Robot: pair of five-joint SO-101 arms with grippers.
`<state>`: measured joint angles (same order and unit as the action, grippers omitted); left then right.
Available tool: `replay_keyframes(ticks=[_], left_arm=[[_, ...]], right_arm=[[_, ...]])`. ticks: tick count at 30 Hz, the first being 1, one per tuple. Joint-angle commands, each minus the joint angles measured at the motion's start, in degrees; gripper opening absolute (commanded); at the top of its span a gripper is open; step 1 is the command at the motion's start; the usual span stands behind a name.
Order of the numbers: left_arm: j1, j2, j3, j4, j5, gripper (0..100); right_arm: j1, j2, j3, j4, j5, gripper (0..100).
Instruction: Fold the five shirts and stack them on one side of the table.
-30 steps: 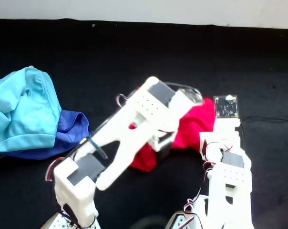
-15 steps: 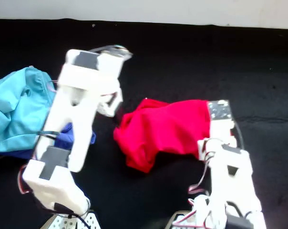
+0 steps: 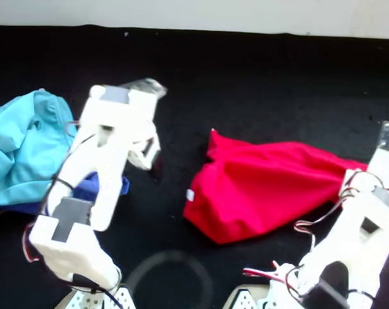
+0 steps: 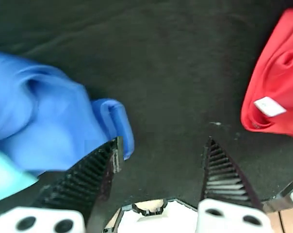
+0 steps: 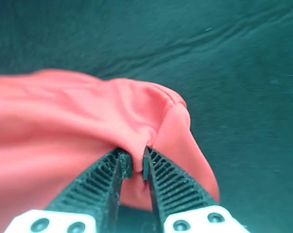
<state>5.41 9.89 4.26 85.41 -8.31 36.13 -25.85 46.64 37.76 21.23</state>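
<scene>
1. Right end effector (image 5: 135, 167): pinched narrow on a fold at one end of the red shirt (image 3: 265, 187).
2. Left end effector (image 4: 161, 155): spread wide, holding nothing, hovering just beside the blue shirt (image 4: 49, 121).
3. Red shirt: crumpled mid-table (image 3: 259, 77), not folded.
4. Turquoise shirt (image 3: 24, 148): heaped over the blue shirt at the left side, neither looking folded. No tidy stack. Most of the folding judged left to do.

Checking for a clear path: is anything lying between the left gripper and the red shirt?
Nothing visible. Bare black table lies between the open left gripper and the red shirt; the blue shirt sits on the gripper's other side.
</scene>
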Motion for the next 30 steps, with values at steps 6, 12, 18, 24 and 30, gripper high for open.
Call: replay_keyframes(ticks=[6, 12, 18, 24, 30], left_arm=[[12.62, -2.77, 2.59, -2.46, -0.18, 26], [21.23, -2.59, 3.12, -3.16, -0.18, 26], [22.29, -0.22, 3.38, -11.6, -0.18, 26], [22.73, 6.64, 0.48, -14.42, 0.0, 10], [22.2, 6.73, -10.51, -4.48, 0.09, 1]], right_arm=[[0.22, -9.01, -4.62, 11.38, 6.15, 25.1], [0.04, -19.21, -4.53, 15.87, 6.95, 21.6], [-3.21, -27.65, -4.18, 21.41, 6.95, 21.6], [-8.22, -31.08, -2.86, 27.91, 6.68, 21.5], [-11.74, -31.16, 3.74, 27.65, 6.59, 21.4]])
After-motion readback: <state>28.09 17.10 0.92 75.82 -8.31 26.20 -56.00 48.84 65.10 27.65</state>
